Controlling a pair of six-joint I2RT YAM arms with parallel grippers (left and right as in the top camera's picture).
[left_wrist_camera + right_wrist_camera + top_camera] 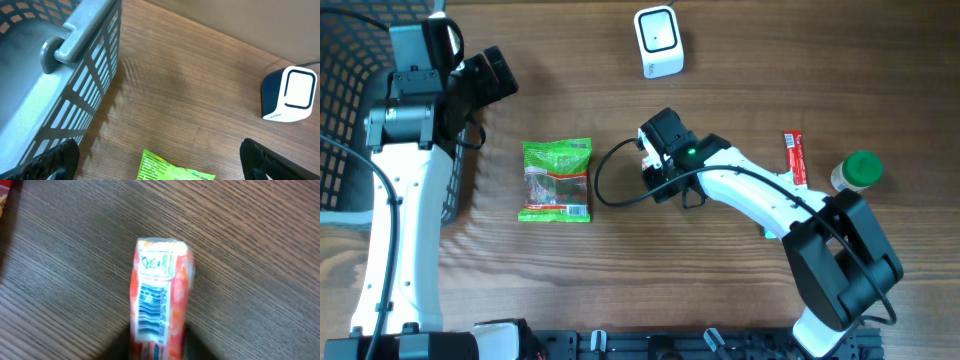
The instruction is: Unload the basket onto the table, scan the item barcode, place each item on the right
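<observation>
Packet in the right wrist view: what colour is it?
Red-orange packet, white barcode label; right wrist view shows it best.

barcode (149, 311) on red packet (172, 300), lettering blurred (unreadable)

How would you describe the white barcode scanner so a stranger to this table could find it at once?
On the brown wooden table, look to the far edge, near the middle. The small white rounded scanner box stands there alone. Unlike the flat green snack packet and the thin red stick packet, it is a white block with a dark-outlined window.
</observation>
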